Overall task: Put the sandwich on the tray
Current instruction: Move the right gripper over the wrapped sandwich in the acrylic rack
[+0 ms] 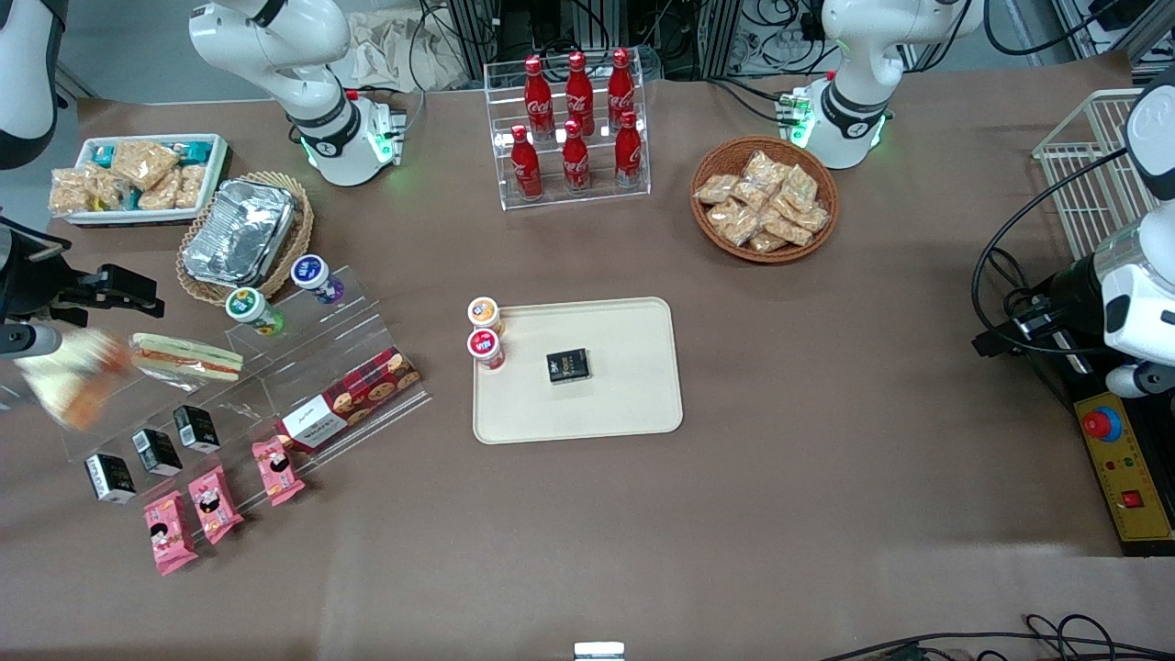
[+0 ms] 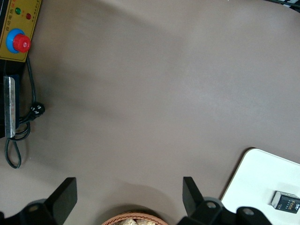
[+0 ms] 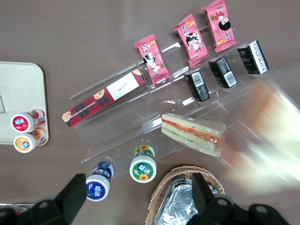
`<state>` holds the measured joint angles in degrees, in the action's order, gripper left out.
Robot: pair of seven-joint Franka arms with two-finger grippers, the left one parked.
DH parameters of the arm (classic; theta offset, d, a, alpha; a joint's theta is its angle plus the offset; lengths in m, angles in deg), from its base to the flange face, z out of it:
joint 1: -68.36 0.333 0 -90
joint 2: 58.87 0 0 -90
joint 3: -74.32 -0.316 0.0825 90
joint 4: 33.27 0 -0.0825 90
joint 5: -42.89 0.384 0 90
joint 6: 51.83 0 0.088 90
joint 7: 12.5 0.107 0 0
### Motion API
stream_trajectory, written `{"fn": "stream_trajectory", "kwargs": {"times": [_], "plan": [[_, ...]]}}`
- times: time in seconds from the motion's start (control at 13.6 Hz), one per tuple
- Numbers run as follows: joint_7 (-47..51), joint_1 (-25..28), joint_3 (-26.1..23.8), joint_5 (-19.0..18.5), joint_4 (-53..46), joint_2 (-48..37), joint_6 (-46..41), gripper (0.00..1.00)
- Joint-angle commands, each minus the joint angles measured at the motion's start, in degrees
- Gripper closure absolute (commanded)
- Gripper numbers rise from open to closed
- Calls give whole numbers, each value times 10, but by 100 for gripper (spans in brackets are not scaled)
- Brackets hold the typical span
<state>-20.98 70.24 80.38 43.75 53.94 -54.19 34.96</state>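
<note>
Right arm reaching high from the working arm's end of the table, wrist level, gripper (image 3: 133, 194) raised, facing down — fingers (image 3: 75, 187) spread, nothing between

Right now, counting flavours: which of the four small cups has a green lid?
The green-lidded cup on the clear stand, closest to the open gripper hovering beside the basket; the other lids are purple, orange and red.

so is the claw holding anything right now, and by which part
nothing: the claw is open and empty, up near the foil tray, and the sandwich lies ungripped on the clear rack
</note>
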Motion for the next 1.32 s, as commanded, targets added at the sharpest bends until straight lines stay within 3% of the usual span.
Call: {"fn": "stream_trajectory", "kwargs": {"times": [0.0, 0.73, 1.03, 1.25], "plan": [[-1, -1, 1, -3, -8, 2, 7, 0], [3, -2, 3, -1, -4, -2, 6, 0], [67, -5, 4, 17, -1, -6, 12, 0], [69, -17, 8, 13, 52, -31, 43, 0]]}}
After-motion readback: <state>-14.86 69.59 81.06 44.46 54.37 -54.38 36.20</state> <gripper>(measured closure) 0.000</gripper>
